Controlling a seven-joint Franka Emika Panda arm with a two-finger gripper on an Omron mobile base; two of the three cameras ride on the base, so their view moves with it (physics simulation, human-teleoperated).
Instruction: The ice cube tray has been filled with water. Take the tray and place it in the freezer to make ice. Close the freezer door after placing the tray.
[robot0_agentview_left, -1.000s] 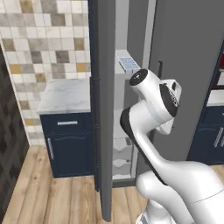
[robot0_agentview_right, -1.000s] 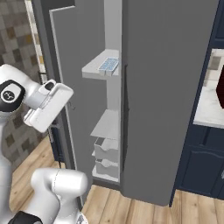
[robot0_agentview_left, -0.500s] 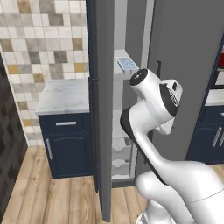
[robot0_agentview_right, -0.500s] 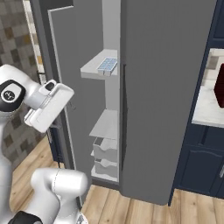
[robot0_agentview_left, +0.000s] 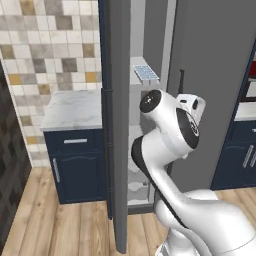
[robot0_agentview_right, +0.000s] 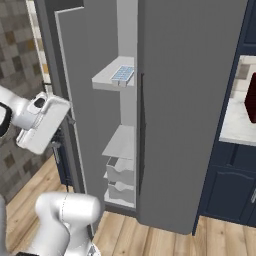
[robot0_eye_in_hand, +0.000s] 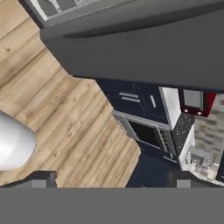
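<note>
One step remains: at left the freezer door (robot0_agentview_right: 80, 115) stands ajar, beside it the ice cube tray (robot0_agentview_right: 122, 74) rests on the upper shelf (robot0_agentview_right: 107, 77) (where cold reaches it), and the gripper (robot0_eye_in_hand: 111, 181) gapes wide, empty-handed.

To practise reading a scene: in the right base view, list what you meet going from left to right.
Robot hand → open freezer door → ice cube tray on its shelf → closed fridge door → marble counter.

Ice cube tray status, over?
End effector open, empty. Ice cube tray on upper freezer shelf. Freezer door open; nothing blocking it.
</note>
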